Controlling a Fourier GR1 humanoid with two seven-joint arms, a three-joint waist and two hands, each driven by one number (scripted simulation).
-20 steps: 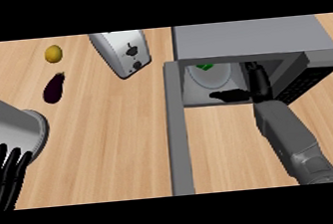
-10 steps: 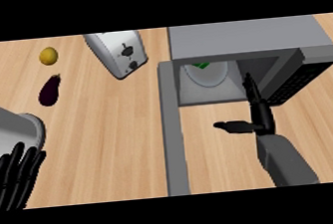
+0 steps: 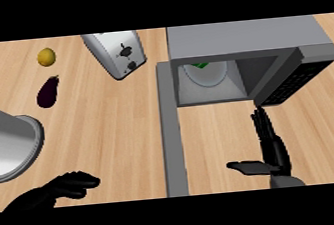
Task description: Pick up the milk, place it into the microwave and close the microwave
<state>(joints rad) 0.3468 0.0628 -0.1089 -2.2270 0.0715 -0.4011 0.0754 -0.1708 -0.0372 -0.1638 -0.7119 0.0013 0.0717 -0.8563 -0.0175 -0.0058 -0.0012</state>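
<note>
The grey microwave [image 3: 245, 37] stands at the upper right with its door [image 3: 171, 129] swung wide open toward me. Inside its cavity the milk shows as a green piece on the round, pale turntable plate. My right hand [image 3: 271, 148] is outside the microwave, below its control panel, fingers straight and thumb spread to the left, holding nothing. My left hand [image 3: 61, 187] shows at the lower left edge with fingers curled, and nothing is visible in it.
A toaster [image 3: 116, 53] lies tilted left of the microwave. A lemon [image 3: 45, 57] and a purple eggplant [image 3: 47, 91] sit at the upper left. A large metal pot [image 3: 6, 143] stands at the left edge, above my left hand.
My right hand has drawn back out of the microwave toward me, leaving the milk inside. My left hand has shifted right and curled its fingers.
</note>
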